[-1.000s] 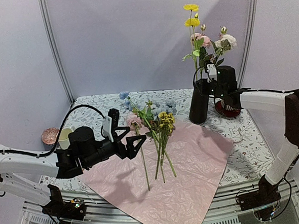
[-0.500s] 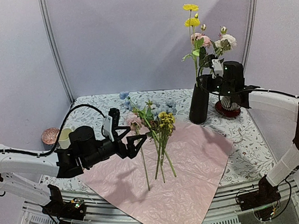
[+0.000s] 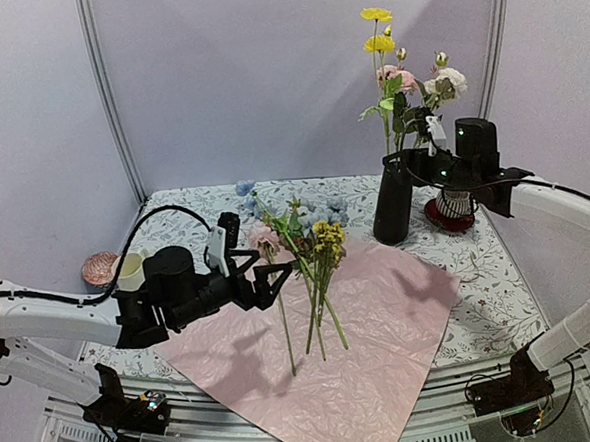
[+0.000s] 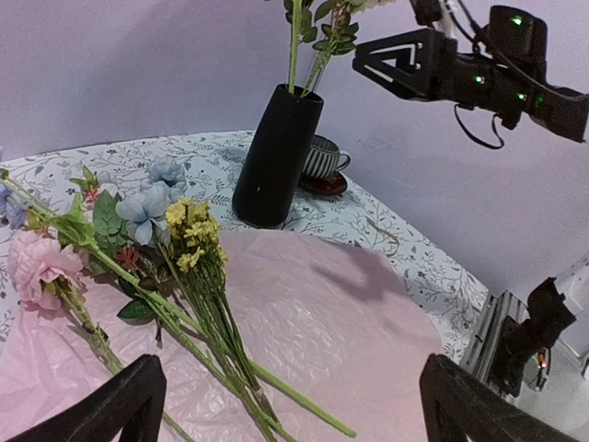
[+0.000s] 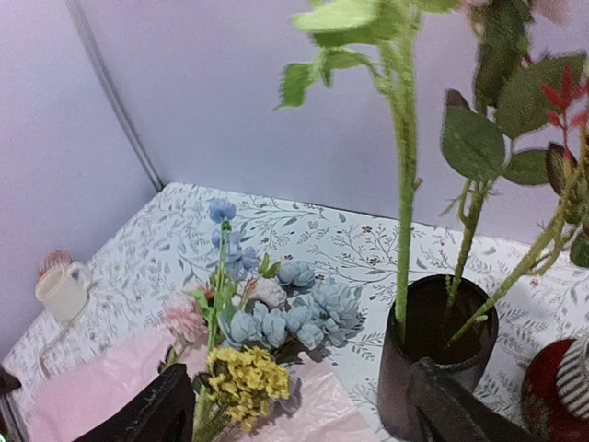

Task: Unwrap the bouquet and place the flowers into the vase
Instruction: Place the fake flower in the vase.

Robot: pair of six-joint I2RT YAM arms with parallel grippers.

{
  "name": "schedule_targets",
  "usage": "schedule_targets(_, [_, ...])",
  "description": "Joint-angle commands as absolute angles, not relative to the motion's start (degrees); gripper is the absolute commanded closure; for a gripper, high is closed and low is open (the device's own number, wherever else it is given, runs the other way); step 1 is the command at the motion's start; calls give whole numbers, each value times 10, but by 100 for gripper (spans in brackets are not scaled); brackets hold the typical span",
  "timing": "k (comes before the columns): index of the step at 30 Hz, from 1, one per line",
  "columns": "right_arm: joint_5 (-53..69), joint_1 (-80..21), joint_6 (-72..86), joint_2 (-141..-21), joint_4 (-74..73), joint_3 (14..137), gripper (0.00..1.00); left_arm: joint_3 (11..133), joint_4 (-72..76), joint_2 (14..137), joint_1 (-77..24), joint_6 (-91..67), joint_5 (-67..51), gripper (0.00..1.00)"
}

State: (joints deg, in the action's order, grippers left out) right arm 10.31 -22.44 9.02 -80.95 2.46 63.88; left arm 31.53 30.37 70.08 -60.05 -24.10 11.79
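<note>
A: How far along is it?
B: The wrapping paper (image 3: pixel 382 326) lies open. Some flowers (image 3: pixel 406 74) stand in the vase (image 3: pixel 393 210) at far right; the loose flowers (image 3: pixel 312 250) lie on the paper.
A: And the arms?
B: The left gripper (image 3: pixel 272 283) has its jaws wide and empty beside them. The right gripper (image 3: pixel 417 133) is parted and empty at the vase.

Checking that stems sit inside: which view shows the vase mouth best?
Right wrist: it looks down into the vase, with stems inside the rim. Top external and left wrist show it side-on, mouth hidden.

upright black vase (image 3: pixel 392 207), loose flowers (image 3: pixel 308 265) lying on wrapper (image 3: pixel 381 321)
</note>
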Motion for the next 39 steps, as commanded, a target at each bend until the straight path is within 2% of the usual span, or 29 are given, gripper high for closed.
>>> schedule_targets(1, [178,-226,104,-767,0,615,6,333,293,718,-587,-283,123,2])
schedule_targets(2, [193,-227,105,-759,0,607,0,336,290,723,-585,-292,120,2])
schedule_targets(10, [259,-253,141,-705,13,554,1,399,185,773,-552,-391,86,2])
schedule_targets(16, [247,-318,153,-694,49,516,1,364,249,776,-549,-384,68,2])
schedule_targets(21, [229,-354,176,-716,72,493,0,360,243,773,-549,-364,57,3])
schedule_targets(28, [187,-399,208,-798,89,494,10,356,233,776,-546,-367,73,5])
schedule_targets(31, [174,-419,220,-846,85,510,20,359,216,784,-537,-381,81,6])
schedule_targets(33, [181,-426,236,-875,88,518,33,358,206,788,-530,-390,80,7])
schedule_targets(39, [199,-458,297,-948,122,526,38,358,195,802,-521,-389,56,11])
